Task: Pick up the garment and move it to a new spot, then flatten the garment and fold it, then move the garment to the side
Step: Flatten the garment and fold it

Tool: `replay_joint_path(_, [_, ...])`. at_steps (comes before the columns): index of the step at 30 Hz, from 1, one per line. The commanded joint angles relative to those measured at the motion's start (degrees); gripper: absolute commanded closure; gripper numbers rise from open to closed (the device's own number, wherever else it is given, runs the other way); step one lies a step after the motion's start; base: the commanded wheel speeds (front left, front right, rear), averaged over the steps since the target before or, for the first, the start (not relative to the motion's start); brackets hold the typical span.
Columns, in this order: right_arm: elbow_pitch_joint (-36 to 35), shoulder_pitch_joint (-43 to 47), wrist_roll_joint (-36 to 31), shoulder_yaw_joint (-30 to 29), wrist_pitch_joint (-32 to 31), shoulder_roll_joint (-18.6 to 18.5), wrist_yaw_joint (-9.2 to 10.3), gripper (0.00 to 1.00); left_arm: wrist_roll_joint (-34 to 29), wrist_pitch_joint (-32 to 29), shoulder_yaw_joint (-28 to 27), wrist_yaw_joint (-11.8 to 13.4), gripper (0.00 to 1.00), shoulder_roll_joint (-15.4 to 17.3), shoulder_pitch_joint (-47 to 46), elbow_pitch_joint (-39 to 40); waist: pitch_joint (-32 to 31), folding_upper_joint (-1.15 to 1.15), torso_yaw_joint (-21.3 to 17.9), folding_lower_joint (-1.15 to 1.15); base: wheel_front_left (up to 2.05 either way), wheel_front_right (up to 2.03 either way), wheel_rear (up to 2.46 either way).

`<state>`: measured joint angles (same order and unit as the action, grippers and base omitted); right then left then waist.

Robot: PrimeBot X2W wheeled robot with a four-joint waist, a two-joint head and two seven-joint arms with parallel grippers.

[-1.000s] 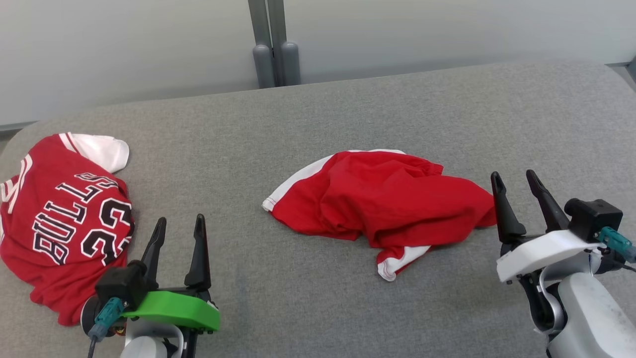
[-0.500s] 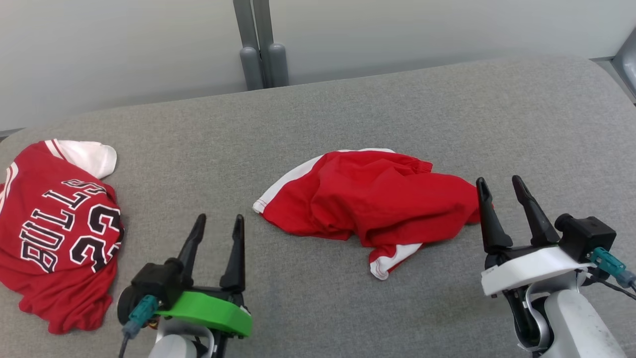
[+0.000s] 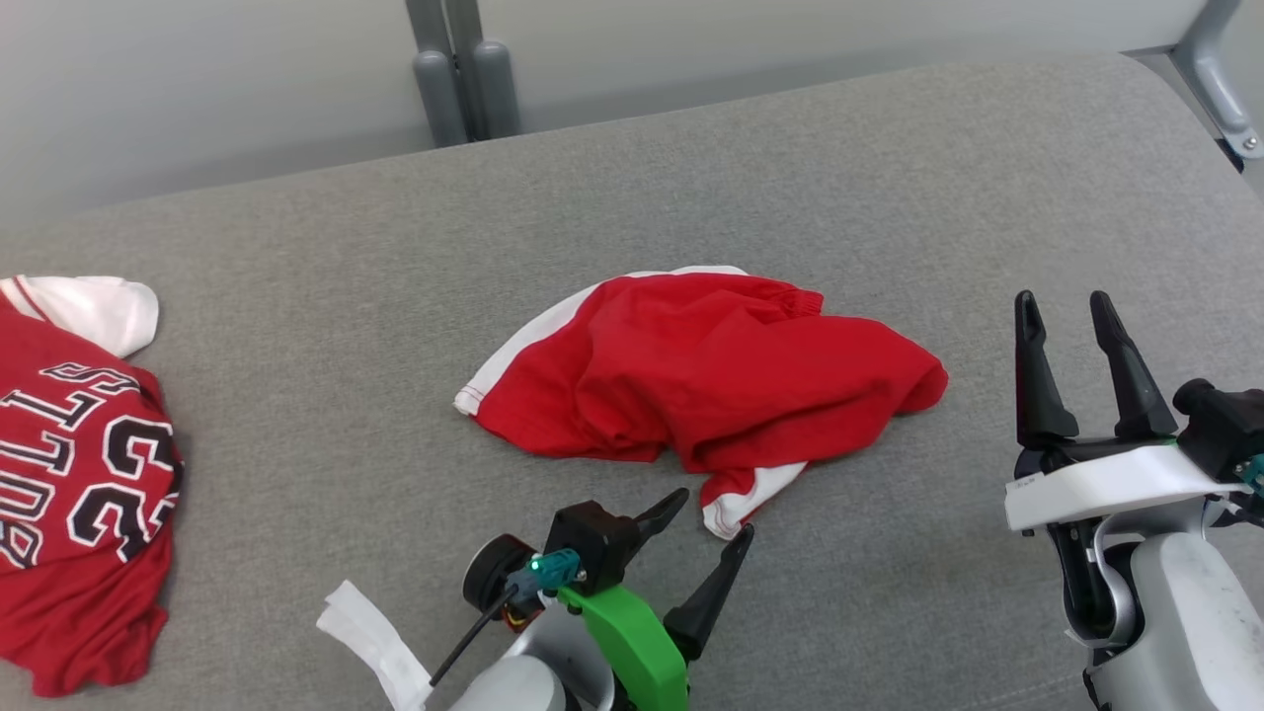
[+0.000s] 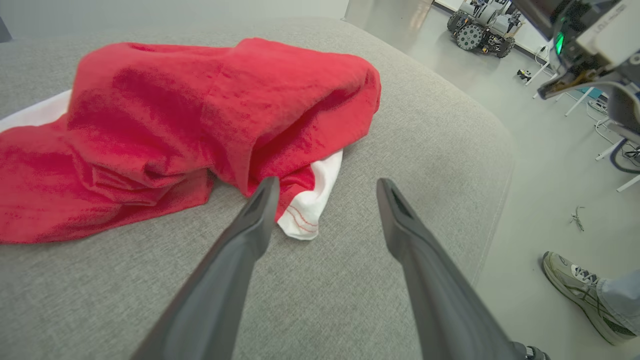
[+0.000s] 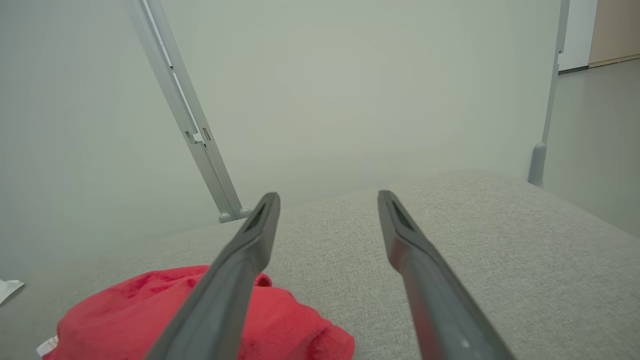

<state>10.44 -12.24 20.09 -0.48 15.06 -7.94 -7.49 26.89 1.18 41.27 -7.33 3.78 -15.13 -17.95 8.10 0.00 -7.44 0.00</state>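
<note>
Lying crumpled on the grey woven cushion (image 3: 889, 178), the red white-trimmed cloth garment (image 3: 691, 385) is flanked by the wide-spread left gripper (image 3: 714, 513) at its near hem and the wide-spread right gripper (image 3: 1063, 298) near its right end.

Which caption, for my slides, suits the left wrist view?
Open left gripper beside the white hem of a crumpled red garment on a grey surface.
</note>
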Motion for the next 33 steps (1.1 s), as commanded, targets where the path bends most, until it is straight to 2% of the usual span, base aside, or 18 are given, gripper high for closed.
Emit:
replay_joint_path(1, [-0.3,-0.7,-0.3,-0.4,0.2,0.0,0.0,0.0,0.5,-0.4,0.5,-0.2,0.0,1.0,-1.7,-1.0,2.2,0.0,-2.6,0.0,0.0,0.0,0.0])
replay_joint_path(8, [-0.8,-1.2,-0.3,-1.6,0.2,0.7,0.0,0.0,1.6,-0.1,1.7,-0.2,0.0,1.4,-5.2,-7.7,4.7,0.0,-6.2,0.0,0.0,0.0,0.0])
replay_joint_path(15, [-0.7,-1.4,-0.7,-1.9,0.2,1.2,0.0,0.0,2.9,1.0,2.9,-0.2,0.0,0.8,-7.4,-12.7,5.2,0.0,-6.3,0.0,0.0,0.0,0.0])
replay_joint_path(16, [-0.6,-1.5,-0.8,-1.8,0.2,1.2,-0.01,0.0,3.3,1.2,3.1,-0.2,0.06,0.6,-7.6,-13.2,5.1,0.0,-6.1,0.0,0.0,0.0,0.0])
replay_joint_path(17, [-0.5,-1.6,-0.8,-1.7,0.2,1.2,-0.01,0.0,3.6,1.5,3.3,-0.2,0.39,0.5,-7.8,-13.6,5.1,0.0,-5.9,0.0,0.0,0.0,0.0])
replay_joint_path(18, [-0.5,-1.6,-0.9,-1.6,0.2,1.2,0.0,0.0,4.0,1.7,3.6,-0.2,0.78,0.4,-8.1,-14.1,5.0,0.0,-5.5,0.0,0.0,0.0,0.0])
replay_joint_path(19, [-0.4,-1.6,-0.9,-1.6,0.2,1.2,-0.01,0.0,4.0,1.8,4.0,-0.2,1.0,0.3,-8.4,-14.6,4.8,0.0,-5.1,0.0,0.0,0.0,0.0])
replay_joint_path(28, [0.0,-0.4,-1.1,-2.0,0.2,0.1,0.0,0.0,7.6,5.6,5.6,-0.2,1.0,0.0,-8.6,-14.5,2.4,0.0,1.4,0.0,0.0,0.0,0.0])
replay_joint_path(33, [0.5,0.3,-1.1,-1.7,0.2,-0.2,0.0,0.0,8.8,6.0,4.2,1.0,1.0,2.1,-6.1,-12.3,0.7,0.0,5.7,0.0,0.0,0.0,0.0])
